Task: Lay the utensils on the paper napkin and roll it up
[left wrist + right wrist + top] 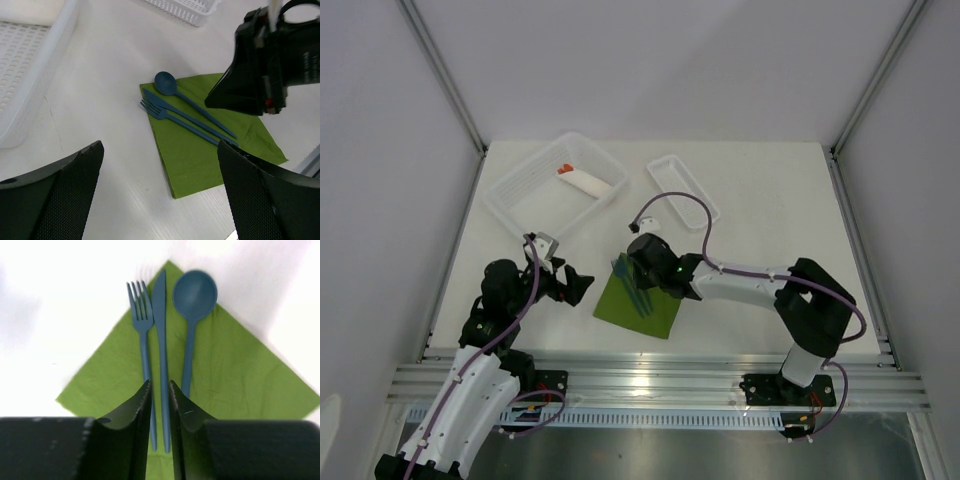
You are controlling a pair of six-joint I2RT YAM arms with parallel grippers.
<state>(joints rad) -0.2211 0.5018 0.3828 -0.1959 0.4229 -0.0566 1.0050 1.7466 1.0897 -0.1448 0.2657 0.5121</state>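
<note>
The olive-green paper napkin [655, 315] [200, 150] [235, 375] lies flat on the white table between the two arms. Three dark blue utensils rest side by side on it: fork [142, 325] [161, 112], knife [160, 315] [170, 106] and spoon [195, 292] [166, 82]. My right gripper [160, 390] [632, 268] hovers just over their handles. Its jaws stand a narrow gap apart, with the knife handle showing free between them. To the napkin's left, my left gripper [160, 190] [578, 286] is wide open and holds nothing.
A large white basket tray [525, 195] at the back left holds a white paper roll [592, 183] with an orange tip. A small white tray [682, 187] stands behind the napkin. The metal rail [650, 380] runs along the near edge.
</note>
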